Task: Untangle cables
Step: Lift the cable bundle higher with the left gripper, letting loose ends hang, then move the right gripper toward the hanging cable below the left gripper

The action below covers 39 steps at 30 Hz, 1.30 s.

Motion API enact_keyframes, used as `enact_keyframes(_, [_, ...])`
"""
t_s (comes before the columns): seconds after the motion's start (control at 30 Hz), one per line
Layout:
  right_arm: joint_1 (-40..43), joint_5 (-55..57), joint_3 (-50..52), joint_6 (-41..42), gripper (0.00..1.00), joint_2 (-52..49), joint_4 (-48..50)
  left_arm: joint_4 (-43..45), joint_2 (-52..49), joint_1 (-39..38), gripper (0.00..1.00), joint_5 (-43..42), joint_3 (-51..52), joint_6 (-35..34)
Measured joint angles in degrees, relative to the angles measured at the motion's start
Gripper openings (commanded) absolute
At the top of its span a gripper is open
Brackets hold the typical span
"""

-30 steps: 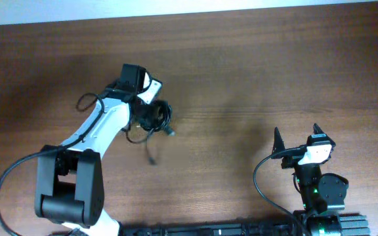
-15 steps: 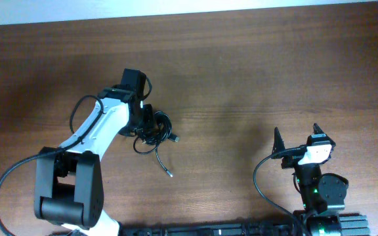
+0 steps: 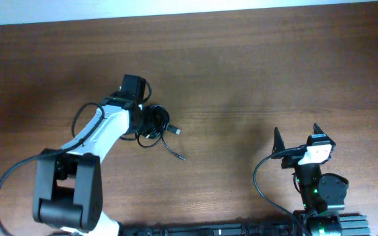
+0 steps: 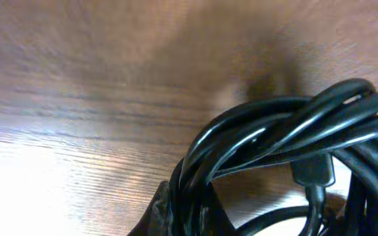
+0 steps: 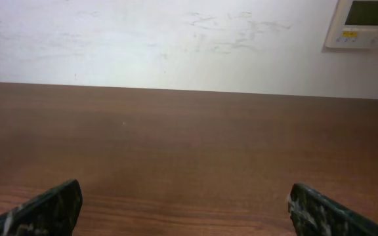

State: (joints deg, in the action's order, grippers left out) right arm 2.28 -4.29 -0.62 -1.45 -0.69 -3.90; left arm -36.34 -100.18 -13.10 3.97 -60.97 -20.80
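While left of the tabletop's (image 3: pixel 254 72) middle, clamps left fingers (image 3: pixel 144 120) on the bunched cables (image 3: pixel 159 122), one plug end trailing toward the near edge. Holds right fingers (image 5: pixel 48 206) spread apart by the near right corner, well apart from the cables.

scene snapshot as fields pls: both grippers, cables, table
left gripper: shut on the cables, left of table centre
cables: black, bunched in a tangle at the left gripper; lifted or resting, cannot tell
loose tail: one cord end trailing from the bunch toward the robot's side
right gripper: open, empty, near its own base, well apart from the cables
table: brown wood
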Motion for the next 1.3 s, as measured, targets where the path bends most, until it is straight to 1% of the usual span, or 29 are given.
enact_keyframes(0.2, [0.0, 0.0, 0.0, -0.1, 0.99, 0.0, 0.0, -1.4, 14.9, 0.0, 0.00, 3.2, -2.6, 0.0])
enact_keyframes(0.3, [0.0, -0.3, 0.0, 0.0, 0.99, 0.0, 0.0, -3.3, 15.7, 0.0, 0.00, 3.9, -2.6, 0.0])
enact_keyframes(0.37, [0.0, -2.9, 0.0, 0.2, 0.99, 0.0, 0.3, -3.5, 15.7, 0.0, 0.00, 4.0, -2.6, 0.0])
enact_keyframes(0.43, [0.0, -8.3, 0.0, 4.7, 0.99, 0.0, 0.9, -3.5, 15.7, 0.0, 0.00, 4.0, -2.6, 0.0])
enact_keyframes(0.47, [0.0, -13.4, 0.0, 9.3, 0.99, 0.0, 1.7, -3.5, 15.7, 0.0, 0.00, 4.0, -2.6, 0.0])
enact_keyframes(0.57, [0.0, -26.1, 0.0, 27.5, 0.99, 0.0, 9.8, -3.6, 15.7, 0.0, 0.00, 4.0, -2.6, 0.0])
enact_keyframes(0.63, [0.0, -29.0, 0.0, 33.7, 0.99, 0.0, 12.9, -3.8, 15.7, 0.0, 0.00, 4.0, -2.6, 0.0])
enact_keyframes(0.7, [0.0, -30.1, 0.0, 34.9, 0.99, 0.0, 13.5, -3.8, 15.7, 0.0, 0.00, 4.0, -2.6, 0.0])
enact_keyframes(0.83, [0.0, -30.8, -0.8, 32.9, 0.99, -1.0, 12.8, -3.8, 15.7, 0.0, 0.00, 4.0, -2.6, 0.0])
enact_keyframes(0.9, [0.0, -31.0, -3.2, 31.1, 0.99, -3.5, 9.5, -3.7, 15.7, 0.0, 0.00, 4.0, -2.6, 0.0])
enact_keyframes(0.93, [0.0, -31.2, -5.3, 29.9, 0.98, -6.3, 6.6, -3.8, 15.7, 0.0, 0.00, 4.0, -2.6, 0.0])
enact_keyframes(1.0, [0.0, -31.7, -9.1, 28.7, 0.99, -13.0, 4.7, -3.8, 15.7, 0.0, 0.00, 4.0, -2.6, 0.0])
enact_keyframes(1.07, [0.0, -33.5, -12.7, 28.2, 0.99, -19.6, 4.6, -3.8, 15.7, 0.0, 0.00, 4.0, -2.6, 0.0])
enact_keyframes(1.17, [0.0, -41.1, -18.8, 28.0, 0.98, -32.4, 4.9, -4.0, 15.7, 0.0, 0.00, 4.0, -2.6, 0.0])
enact_keyframes(1.3, [0.0, -48.5, -20.3, 28.1, 0.99, -44.3, 9.6, -4.0, 15.7, 0.0, 0.00, 4.0, -2.6, 0.0])
